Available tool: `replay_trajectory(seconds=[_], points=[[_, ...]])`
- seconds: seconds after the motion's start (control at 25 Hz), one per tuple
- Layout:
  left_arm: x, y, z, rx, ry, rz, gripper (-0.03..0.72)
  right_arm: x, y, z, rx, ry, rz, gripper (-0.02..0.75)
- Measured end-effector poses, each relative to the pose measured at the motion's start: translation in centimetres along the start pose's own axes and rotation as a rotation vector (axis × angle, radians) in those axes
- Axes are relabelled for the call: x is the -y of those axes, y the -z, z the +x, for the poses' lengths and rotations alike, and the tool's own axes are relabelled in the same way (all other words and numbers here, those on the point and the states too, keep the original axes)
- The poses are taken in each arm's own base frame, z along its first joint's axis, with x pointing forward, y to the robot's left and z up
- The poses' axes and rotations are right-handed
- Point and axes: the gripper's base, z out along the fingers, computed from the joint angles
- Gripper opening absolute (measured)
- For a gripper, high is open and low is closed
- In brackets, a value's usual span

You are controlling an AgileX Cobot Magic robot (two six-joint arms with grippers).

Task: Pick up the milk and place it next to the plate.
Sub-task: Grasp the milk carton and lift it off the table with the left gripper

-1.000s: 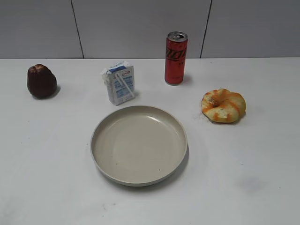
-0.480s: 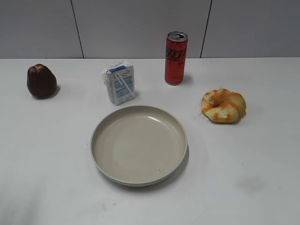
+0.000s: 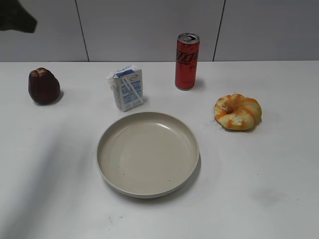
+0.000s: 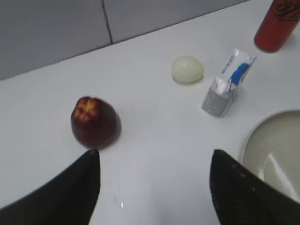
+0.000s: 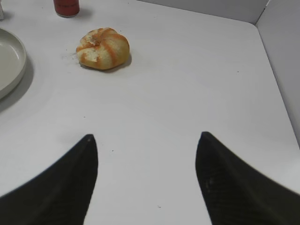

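The milk [image 3: 126, 88], a small white and blue carton with a straw, stands upright just behind the beige plate [image 3: 148, 154], at its far left rim. It also shows in the left wrist view [image 4: 225, 89], up and to the right of my left gripper [image 4: 154, 154]. That gripper is open and empty above the table, between a dark red apple [image 4: 95, 122] and the plate's rim [image 4: 276, 150]. My right gripper [image 5: 146, 136] is open and empty over bare table to the right of the plate [image 5: 7, 56].
A red soda can [image 3: 187, 61] stands behind the plate to the right. A bread roll [image 3: 238, 112] lies at the right. The apple [image 3: 44, 85] sits at the far left. A pale egg [image 4: 187, 69] lies behind the milk. A dark part of the left arm [image 3: 15, 17] shows in the top left corner.
A dark part of the left arm has come into the top left corner of the exterior view, and its shadow now falls on the table's left side. The objects have not moved.
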Motion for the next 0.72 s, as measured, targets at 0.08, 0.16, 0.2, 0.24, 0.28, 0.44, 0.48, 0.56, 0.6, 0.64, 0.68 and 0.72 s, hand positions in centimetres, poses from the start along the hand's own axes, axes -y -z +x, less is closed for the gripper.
replay_trajectory(seconds=[0.08,0.16,0.2,0.24,0.28,0.44,0.48,0.56,0.6,0.64,0.68,0.72], points=[[0.7,-2.7,-1.8,-0.028,-0.03,0.045,0.55,0.0,0.0,0.0,0.0,0.0,0.0,0.497],[1.5,-5.2,-3.3,-0.068,-0.064,0.094,0.55,0.0,0.0,0.0,0.0,0.0,0.0,0.497],[2.0,-6.6,-4.0,-0.091,-0.092,0.123,0.55,0.0,0.0,0.0,0.0,0.0,0.0,0.497],[2.5,-7.6,-4.6,-0.114,-0.127,0.154,0.55,0.0,0.0,0.0,0.0,0.0,0.0,0.497],[3.0,-8.9,-5.1,-0.148,-0.15,0.184,0.55,0.0,0.0,0.0,0.0,0.0,0.0,0.497],[4.7,-13.9,-5.5,-0.278,-0.222,0.291,0.55,0.0,0.0,0.0,0.0,0.0,0.0,0.497],[5.0,-15.1,-5.5,-0.296,-0.242,0.308,0.55,0.0,0.0,0.0,0.0,0.0,0.0,0.497],[5.5,-16.9,-5.6,-0.326,-0.279,0.326,0.55,0.0,0.0,0.0,0.0,0.0,0.0,0.497],[5.7,-17.9,-5.3,-0.343,-0.296,0.328,0.55,0.0,0.0,0.0,0.0,0.0,0.0,0.497],[6.0,-18.7,-5.3,-0.352,-0.316,0.326,0.55,0.0,0.0,0.0,0.0,0.0,0.0,0.497],[6.2,-19.2,-5.4,-0.35,-0.331,0.323,0.55,0.0,0.0,0.0,0.0,0.0,0.0,0.497],[6.3,-19.8,-5.2,-0.356,-0.341,0.323,0.55,0.0,0.0,0.0,0.0,0.0,0.0,0.497]])
